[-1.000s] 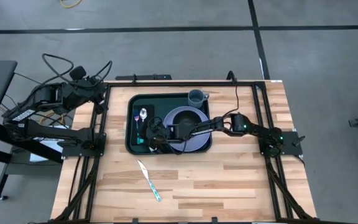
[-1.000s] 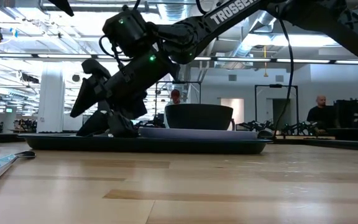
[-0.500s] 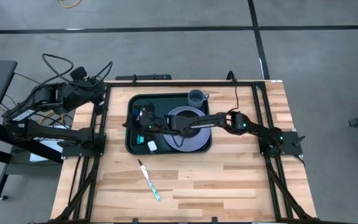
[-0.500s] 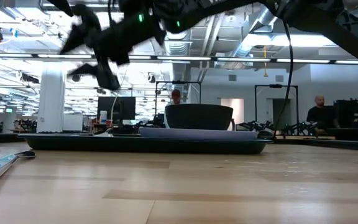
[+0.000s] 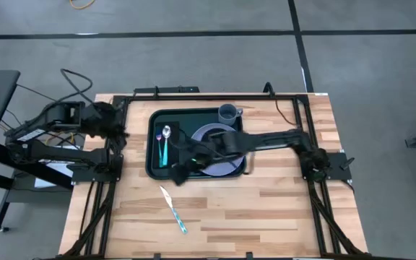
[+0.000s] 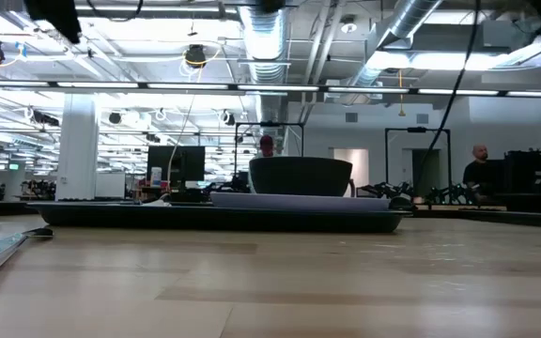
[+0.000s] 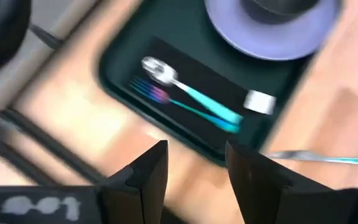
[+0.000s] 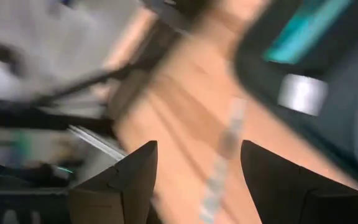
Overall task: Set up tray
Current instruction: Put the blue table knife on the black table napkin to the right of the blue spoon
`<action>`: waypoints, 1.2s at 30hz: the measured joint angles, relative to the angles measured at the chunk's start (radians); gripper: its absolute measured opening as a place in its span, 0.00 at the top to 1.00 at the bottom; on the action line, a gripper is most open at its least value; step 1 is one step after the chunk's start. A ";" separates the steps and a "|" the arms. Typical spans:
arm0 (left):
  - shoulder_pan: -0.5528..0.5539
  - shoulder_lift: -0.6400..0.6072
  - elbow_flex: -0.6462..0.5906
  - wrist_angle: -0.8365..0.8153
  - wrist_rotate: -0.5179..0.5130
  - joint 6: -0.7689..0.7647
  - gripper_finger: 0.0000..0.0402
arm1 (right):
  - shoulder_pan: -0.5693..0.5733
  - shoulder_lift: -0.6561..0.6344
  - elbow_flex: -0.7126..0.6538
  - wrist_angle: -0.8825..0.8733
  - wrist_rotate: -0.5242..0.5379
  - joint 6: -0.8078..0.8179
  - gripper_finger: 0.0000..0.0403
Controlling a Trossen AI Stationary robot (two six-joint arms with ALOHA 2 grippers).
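Observation:
The dark green tray [image 5: 152,162] lies on the table and holds a purple plate [image 5: 226,160] with a dark bowl [image 6: 299,176] and a grey cup [image 5: 227,112]. On its left side a black napkin [image 7: 185,74] bears a spoon [image 5: 166,133] and a fork [image 7: 166,98], both teal-handled, side by side. A teal-handled knife [image 5: 173,209] lies on the wood near the tray. My right gripper [image 5: 178,172] hovers open over the tray's near left corner, empty [image 8: 199,168]. My left gripper [image 5: 118,130] is moving, part open, at the table's left edge [image 7: 196,165].
A small white piece [image 7: 258,101] sits at the napkin's near end. Black frame rails [image 5: 107,202] run along the table's left and right sides. Bare wood [image 5: 266,209] stretches near the tray. People stand in the room behind the table [image 6: 482,164].
My right gripper has risen out of the tray's napkin area, swung over the cutlery, then drawn back toward the near edge above the tray's corner. The fork now shows uncovered beside the spoon. My left arm has shifted a little toward the near edge.

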 joint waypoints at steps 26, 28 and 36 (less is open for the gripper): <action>-0.619 0.215 -0.294 0.620 -0.114 -0.999 0.62 | 0.456 -0.946 -0.858 0.125 0.368 -0.361 0.48; -0.631 0.238 -0.293 0.637 -0.116 -1.012 0.62 | 0.455 -1.040 -1.004 0.257 0.346 -0.369 0.48; -0.690 0.297 -0.292 0.690 -0.158 -1.136 0.62 | 0.396 -1.323 -1.454 0.535 0.279 -0.271 0.49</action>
